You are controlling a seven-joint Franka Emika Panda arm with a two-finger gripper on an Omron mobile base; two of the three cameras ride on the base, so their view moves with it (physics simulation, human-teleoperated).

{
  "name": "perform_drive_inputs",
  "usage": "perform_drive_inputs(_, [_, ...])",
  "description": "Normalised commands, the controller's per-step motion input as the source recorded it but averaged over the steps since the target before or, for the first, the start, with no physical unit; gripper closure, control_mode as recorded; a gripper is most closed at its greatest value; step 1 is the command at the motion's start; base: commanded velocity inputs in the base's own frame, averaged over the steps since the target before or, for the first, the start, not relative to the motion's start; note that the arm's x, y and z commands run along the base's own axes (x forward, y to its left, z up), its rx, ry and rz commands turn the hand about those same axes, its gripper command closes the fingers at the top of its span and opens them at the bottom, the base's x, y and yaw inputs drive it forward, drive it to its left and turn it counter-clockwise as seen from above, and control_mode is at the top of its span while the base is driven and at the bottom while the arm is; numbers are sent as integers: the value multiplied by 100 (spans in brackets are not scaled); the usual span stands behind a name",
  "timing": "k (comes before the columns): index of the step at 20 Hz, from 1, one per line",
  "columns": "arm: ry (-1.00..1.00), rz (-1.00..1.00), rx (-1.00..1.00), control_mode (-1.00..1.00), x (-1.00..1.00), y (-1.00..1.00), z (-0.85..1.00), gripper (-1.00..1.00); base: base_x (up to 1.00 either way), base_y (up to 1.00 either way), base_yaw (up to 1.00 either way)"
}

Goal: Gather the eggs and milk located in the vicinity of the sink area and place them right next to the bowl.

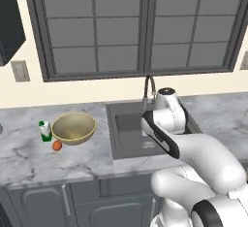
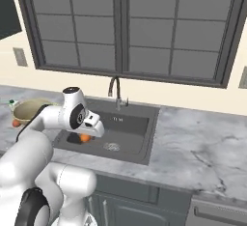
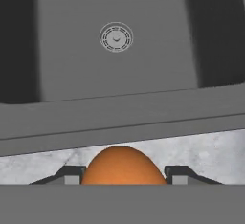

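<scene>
No readable writing or brand on anything; the milk [image 1: 45,131] carton is too small to make out print, just white with a green band and cap.

Claw [image 3: 122,180]: closed on an egg [image 3: 122,165]. In the hand view the orange-brown egg sits between the two dark fingertips [image 3: 72,175], one at each side of it. In the right base view the held egg [image 2: 85,137] shows under the hand, above the sink [image 2: 140,145] basin, apart from the basin floor. Drain [image 3: 116,37] is visible in the basin floor beyond the claw, with a strip of marble worktop [image 3: 210,156] at the near edge.

Other egg [image 1: 57,145] lies on the worktop [image 1: 29,158] left of the sink [image 1: 114,138], just beside the bowl [image 1: 74,128]. Milk stands upright just left of the bowl. Faucet [image 1: 149,88] is behind the basin.
</scene>
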Motion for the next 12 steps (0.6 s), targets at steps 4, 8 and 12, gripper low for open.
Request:
perform_drive_inputs(4, [0, 0, 0, 100, 0, 0, 0, 100, 0, 76, 0])
perform_drive_inputs(8, [0, 0, 0, 100, 0, 0, 0, 100, 0, 75, 0])
perform_drive_inputs(12, [0, 0, 0, 100, 0, 0, 0, 100, 0, 69, 0])
